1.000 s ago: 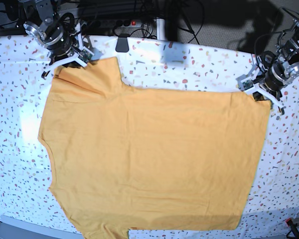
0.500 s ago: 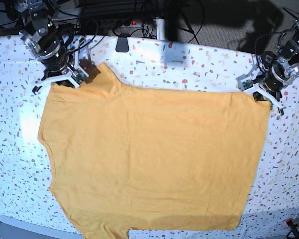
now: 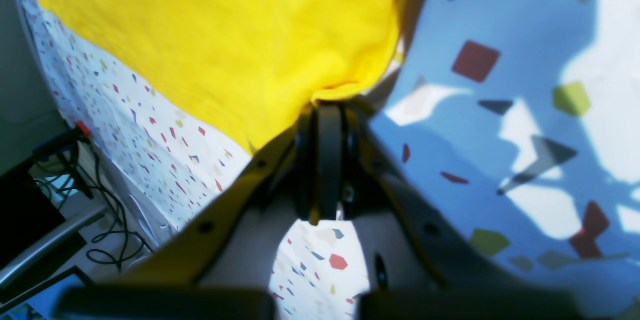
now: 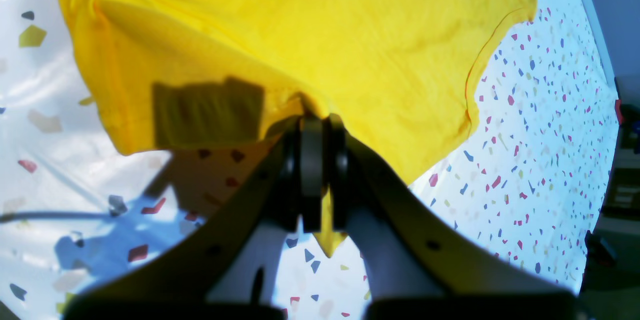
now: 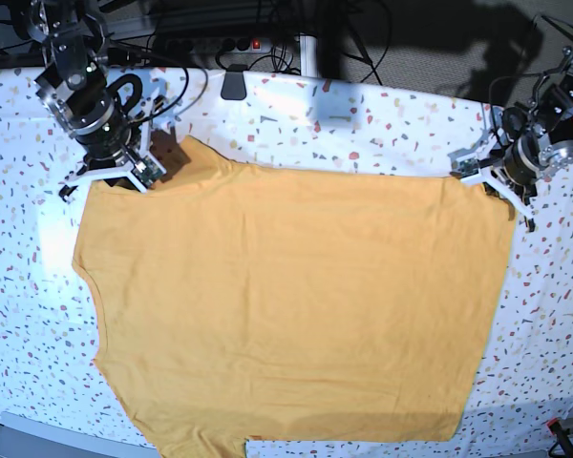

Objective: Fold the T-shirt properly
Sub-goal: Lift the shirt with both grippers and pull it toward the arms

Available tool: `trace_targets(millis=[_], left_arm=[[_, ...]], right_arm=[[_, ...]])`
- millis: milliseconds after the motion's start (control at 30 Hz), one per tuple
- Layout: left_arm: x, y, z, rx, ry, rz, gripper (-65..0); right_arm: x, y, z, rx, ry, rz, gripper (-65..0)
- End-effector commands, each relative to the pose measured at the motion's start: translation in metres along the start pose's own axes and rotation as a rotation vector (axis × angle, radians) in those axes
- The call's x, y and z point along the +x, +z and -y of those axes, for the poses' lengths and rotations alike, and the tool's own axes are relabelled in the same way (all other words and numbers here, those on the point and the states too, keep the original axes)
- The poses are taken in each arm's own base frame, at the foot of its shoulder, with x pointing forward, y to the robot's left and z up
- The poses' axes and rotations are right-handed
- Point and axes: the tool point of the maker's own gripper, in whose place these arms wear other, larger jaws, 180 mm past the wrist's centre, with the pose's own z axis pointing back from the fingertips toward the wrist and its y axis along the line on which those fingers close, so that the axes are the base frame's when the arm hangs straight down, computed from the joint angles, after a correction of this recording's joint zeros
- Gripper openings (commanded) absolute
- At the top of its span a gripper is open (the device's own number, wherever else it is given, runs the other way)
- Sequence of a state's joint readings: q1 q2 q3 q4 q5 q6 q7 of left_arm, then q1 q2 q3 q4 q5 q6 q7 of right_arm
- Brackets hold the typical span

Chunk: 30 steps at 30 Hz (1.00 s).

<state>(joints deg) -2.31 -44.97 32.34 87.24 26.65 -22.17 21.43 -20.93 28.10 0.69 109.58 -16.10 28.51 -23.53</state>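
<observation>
The orange-yellow T-shirt (image 5: 286, 305) lies spread flat over most of the table in the base view. No black marks show on it. My right gripper (image 5: 110, 175), at the far left in the base view, is shut on the shirt's far-left sleeve edge; the right wrist view shows the closed jaws pinching yellow cloth (image 4: 310, 104). My left gripper (image 5: 492, 181), at the far right, is shut on the shirt's far-right corner; the left wrist view shows the cloth (image 3: 330, 94) bunched at the closed jaws.
The table wears a white cloth with coloured flecks (image 5: 382, 124). A dark flat object (image 5: 234, 84) lies at the back edge. Cables and a power strip (image 5: 239, 43) run behind the table. The shirt's near hem reaches the front edge (image 5: 267, 444).
My right gripper has lifted the sleeve corner higher and toward the shirt, and the sleeve flap is still raised. My left gripper has shifted slightly inward with its corner.
</observation>
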Motion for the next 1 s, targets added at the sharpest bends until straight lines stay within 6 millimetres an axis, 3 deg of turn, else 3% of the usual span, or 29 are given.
trace_targets(millis=[0, 367, 600, 767, 967], left_arm=[[0.003, 0.004, -0.039, 0.120, 0.000, 0.017, -65.0], [-0.006, 0.005, -0.036, 0.079, -0.020, -0.045, -65.0], [0.010, 0.013, -0.049, 0.116, -0.035, -0.015, -65.0], [0.014, 0.013, -0.065, 0.109, -0.002, 0.002, -65.0], [0.035, 0.017, -0.098, 0.133, 0.124, 0.109, -65.0]], right_arm=[[0.006, 0.002, 0.011, -0.034, 0.005, 0.020, -65.0], [0.022, -0.003, 0.025, -0.041, -0.055, 0.060, -65.0], [0.031, -0.008, 0.039, -0.066, -0.068, 0.082, -65.0], [0.033, -0.020, 0.049, -0.068, -0.119, 0.094, -65.0], [0.036, -0.043, 0.074, -0.081, -0.195, 0.106, -65.0]])
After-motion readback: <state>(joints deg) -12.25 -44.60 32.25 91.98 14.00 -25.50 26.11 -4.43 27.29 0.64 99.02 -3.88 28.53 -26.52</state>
